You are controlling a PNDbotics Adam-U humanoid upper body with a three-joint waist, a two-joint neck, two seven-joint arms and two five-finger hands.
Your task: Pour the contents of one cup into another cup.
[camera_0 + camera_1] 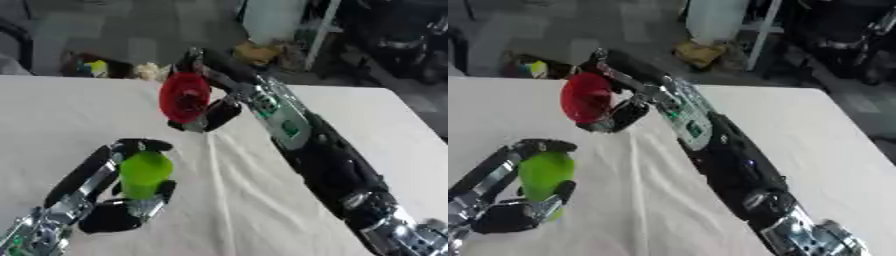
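Your right hand [208, 107] is gripping the red cup [185, 97] with fingers curled round it, tipping it on its side so its mouth is facing the camera, at about twelve o'clock over the white tablecloth [254, 200]. Your left hand [114, 212] is wrapping its fingers round the green cup [145, 173], holding it upright at about seven o'clock, well apart from the red one.

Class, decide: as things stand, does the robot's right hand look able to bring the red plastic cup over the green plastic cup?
Probably yes. The right hand holds the red plastic cup tipped in the air; only bare white cloth separates it from the green plastic cup, gripped by the left hand.
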